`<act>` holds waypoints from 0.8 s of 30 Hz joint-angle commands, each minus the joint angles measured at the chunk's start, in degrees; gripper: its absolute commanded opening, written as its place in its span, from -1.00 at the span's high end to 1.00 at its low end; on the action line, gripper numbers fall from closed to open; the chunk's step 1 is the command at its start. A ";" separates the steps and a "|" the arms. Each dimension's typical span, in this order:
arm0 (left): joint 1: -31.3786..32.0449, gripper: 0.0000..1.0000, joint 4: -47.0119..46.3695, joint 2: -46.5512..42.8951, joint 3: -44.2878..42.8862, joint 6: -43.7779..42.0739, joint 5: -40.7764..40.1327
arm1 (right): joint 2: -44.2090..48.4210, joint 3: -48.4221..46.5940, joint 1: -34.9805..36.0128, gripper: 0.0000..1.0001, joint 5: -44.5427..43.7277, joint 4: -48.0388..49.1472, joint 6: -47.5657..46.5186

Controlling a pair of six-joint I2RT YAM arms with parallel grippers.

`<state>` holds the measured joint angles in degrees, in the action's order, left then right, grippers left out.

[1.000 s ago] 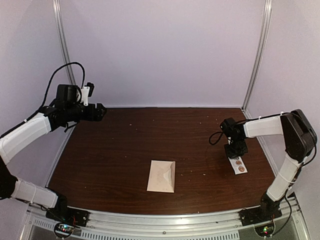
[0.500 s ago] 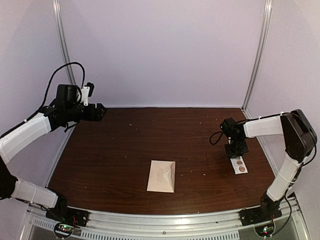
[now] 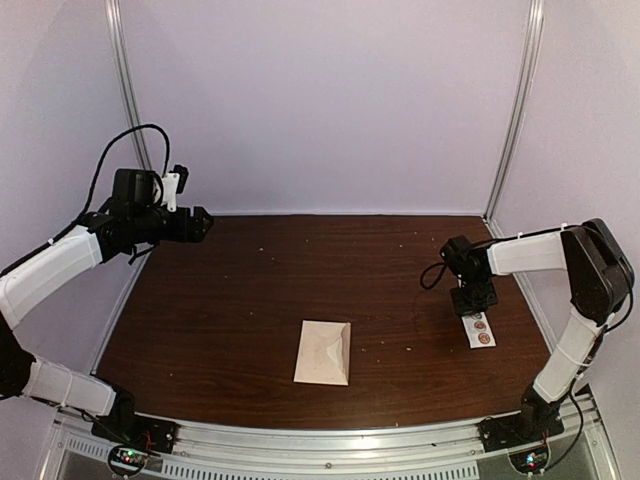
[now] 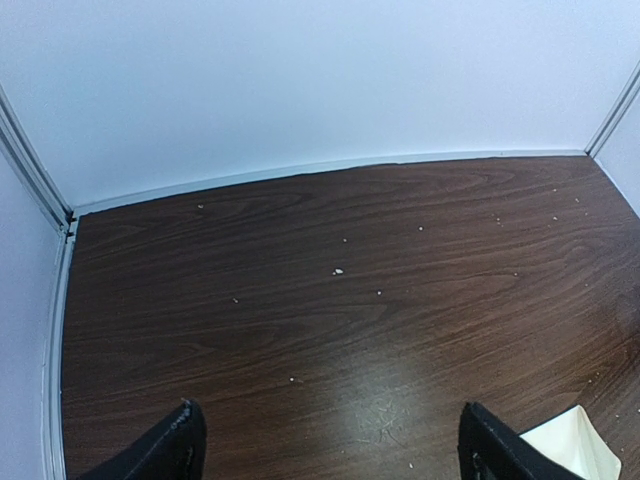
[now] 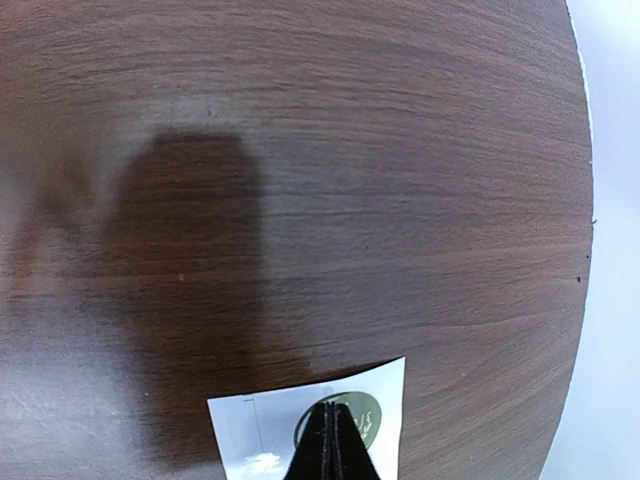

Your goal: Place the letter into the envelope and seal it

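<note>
My left gripper [image 3: 203, 222] hangs high over the far left corner of the table [image 3: 250, 290], jaws spread wide and holding nothing. The envelope [image 3: 323, 352] lies flat in the middle, near the front edge. At the right, my right gripper [image 5: 331, 412] is down on the white sticker strip [image 3: 479, 331], jaws pressed together on a round sticker [image 5: 362, 413]; whether it is pinched, I cannot tell.

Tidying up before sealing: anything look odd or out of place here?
Only small pale specks scattered across the dark table, like crumbs. The envelope lies flat and looks intact.
</note>
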<state>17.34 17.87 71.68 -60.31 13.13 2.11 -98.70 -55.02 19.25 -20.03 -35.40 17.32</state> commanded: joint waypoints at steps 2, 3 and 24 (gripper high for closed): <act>-0.20 -0.77 -2.53 -0.47 0.19 -0.63 -0.28 | 2.23 -0.94 -0.26 1.00 -0.33 -1.10 0.79; -0.20 -0.77 -2.55 -0.49 0.20 -0.57 -0.29 | 2.65 -1.02 -0.26 1.00 0.50 -1.00 0.78; -0.20 -0.77 -3.52 -1.09 0.89 -0.69 3.18 | 6.23 -1.02 6.49 1.00 27.51 5.62 1.76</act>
<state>17.34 17.82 71.68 -60.31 13.15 2.59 -94.06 -55.05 23.46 1.50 -32.34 17.69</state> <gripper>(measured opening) 0.885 0.003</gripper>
